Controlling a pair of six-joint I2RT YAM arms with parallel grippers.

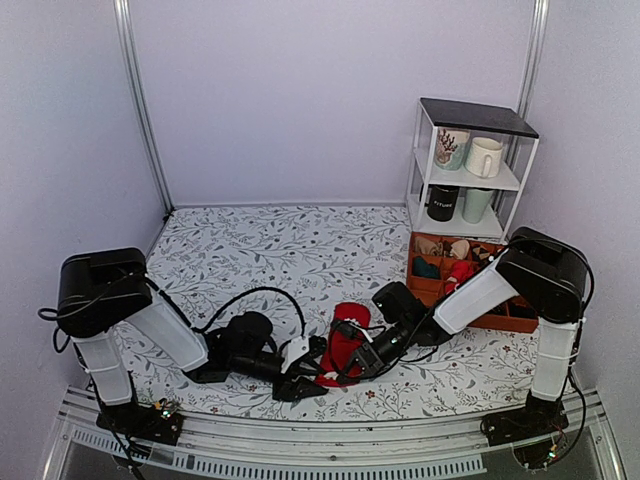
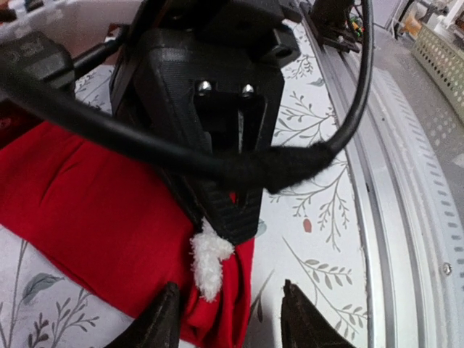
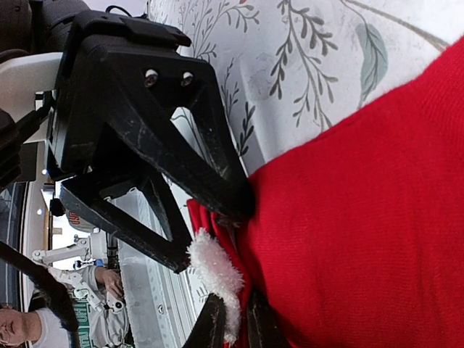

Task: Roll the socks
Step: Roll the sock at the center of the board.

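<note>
We see the socks (image 1: 346, 335) lying flat on the floral table (image 1: 300, 250) between the two arms, near the front edge. Their long axis runs from far to near, leaning a little to the left at the near end. The small white mark (image 2: 210, 257) sits at that near end, where both grippers meet.

The right gripper (image 3: 235, 304) has its fingers pinched close together on the red fabric right beside the white mark. The left gripper (image 2: 230, 290) stands partly open. One finger is over the sock's near corner and the other over bare table, so it straddles that edge without clamping it.

At the far right stands an orange divided box (image 1: 500, 322), partly hidden by the right arm. One compartment holds a teal bundle (image 1: 427, 268), and next to it is a red bundle (image 1: 460, 270). The ones behind hold what look like beige bundles.

Behind the box is a white shelf (image 1: 475, 117). Its upper level carries a patterned mug (image 1: 451, 148) and a cream mug (image 1: 484, 157). Its lower level carries a black mug (image 1: 443, 203) and a pale green mug (image 1: 477, 204).
</note>
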